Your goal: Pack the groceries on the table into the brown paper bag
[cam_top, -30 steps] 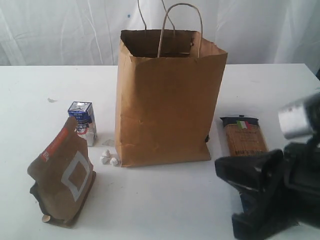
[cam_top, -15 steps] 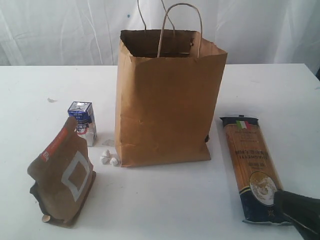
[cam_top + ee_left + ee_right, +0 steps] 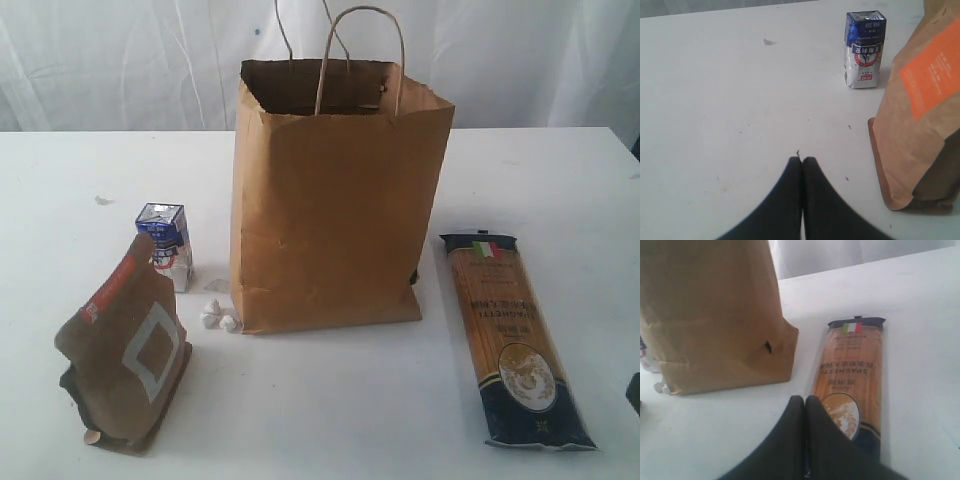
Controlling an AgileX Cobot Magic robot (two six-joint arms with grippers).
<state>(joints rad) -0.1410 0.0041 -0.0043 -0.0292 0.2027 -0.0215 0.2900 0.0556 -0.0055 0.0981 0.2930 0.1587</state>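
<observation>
Clearance is the news on the table (image 3: 560,180): a second ago the right arm's dark bulk covered the near right corner in the exterior view, half a second ago only a tip showed, and now we see just a dark sliver (image 3: 634,393) at that view's border. Nothing on the table has shifted meanwhile. The brown paper bag (image 3: 335,200) stands upright at mid-table, mouth open and handles up; what it holds we cannot tell. The long pasta pack (image 3: 508,335), mostly hidden before, now lies flat and fully exposed toward the near right corner, near the bag's right side but apart from it, its flag end pointing to the far edge. The brown pouch (image 3: 130,355) stands by the near left corner, and the small blue-white carton (image 3: 167,243) stands upright just beyond it, between pouch and bag. A few small white lumps (image 3: 218,316) lie just beside the bag's near left base corner. The right gripper (image 3: 805,399) has its jaws pressed together on nothing, lined up with the pack's near end in its wrist view; the left gripper (image 3: 801,161) is likewise clenched and empty, above bare table short of carton and pouch. We judge that the withdrawal carried nothing off: three groceries sit outside the bag, so packing is unfinished, and either arm must spread its jaws before any pick, the pasta pack being the right arm's nearest candidate.
</observation>
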